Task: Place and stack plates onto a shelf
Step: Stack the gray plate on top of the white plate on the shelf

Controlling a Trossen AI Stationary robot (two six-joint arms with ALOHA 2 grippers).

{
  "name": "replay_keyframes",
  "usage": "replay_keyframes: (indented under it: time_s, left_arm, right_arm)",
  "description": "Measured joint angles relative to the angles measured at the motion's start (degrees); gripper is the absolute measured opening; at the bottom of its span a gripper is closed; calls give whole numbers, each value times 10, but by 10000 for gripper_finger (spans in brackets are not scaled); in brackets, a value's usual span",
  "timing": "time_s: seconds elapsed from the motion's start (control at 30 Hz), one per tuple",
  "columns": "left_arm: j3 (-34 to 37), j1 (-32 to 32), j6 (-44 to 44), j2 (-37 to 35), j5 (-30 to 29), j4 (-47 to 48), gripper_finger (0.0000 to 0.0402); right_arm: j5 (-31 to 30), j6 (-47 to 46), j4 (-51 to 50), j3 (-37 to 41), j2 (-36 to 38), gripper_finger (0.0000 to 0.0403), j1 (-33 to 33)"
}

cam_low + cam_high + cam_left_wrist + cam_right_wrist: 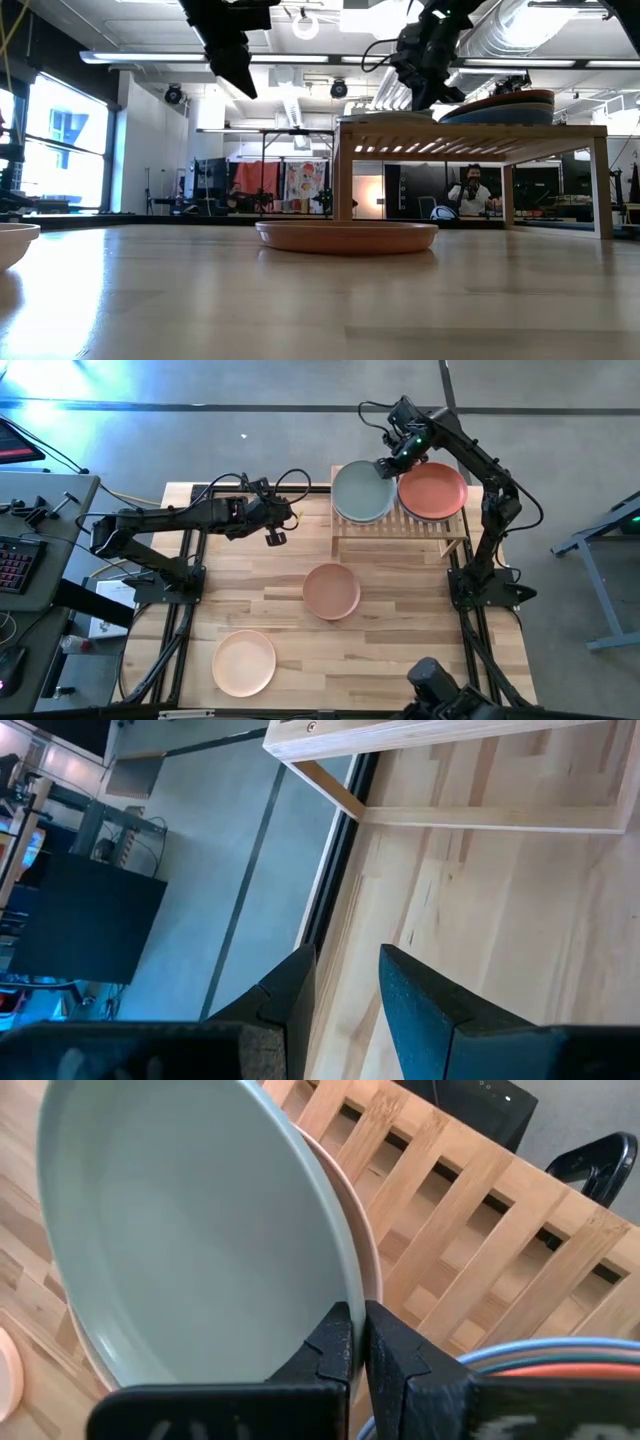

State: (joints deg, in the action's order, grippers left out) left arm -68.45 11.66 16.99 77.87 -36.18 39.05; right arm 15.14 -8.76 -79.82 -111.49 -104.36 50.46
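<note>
A grey concrete floor [250, 430] spreads round the light-wood plank counter [400, 650], with a pale streak of light across the upper left of the overhead picture. At far left sits a grey side desk [40, 510] carrying a dark keyboard with red-lit keys [12, 565]. From table height, a tall bright window [60, 140] fills the left, long ceiling strip lights [150, 57] run across the top, silver round ducts [500, 30] hang at upper right, and a seated person [470, 195] shows far back at right.
</note>
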Motion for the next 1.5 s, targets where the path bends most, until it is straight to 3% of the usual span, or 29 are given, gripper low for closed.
replay_keyframes:
  time_s: [1.3,1.5]
  left_arm:
    - [0,0,-4,0,-20,1,101]
    - [0,0,-4,0,11,1,101]
  right_arm:
    - [-29,-17,-19,0,0,1,0]
    - [-29,-31,-20,0,0,1,0]
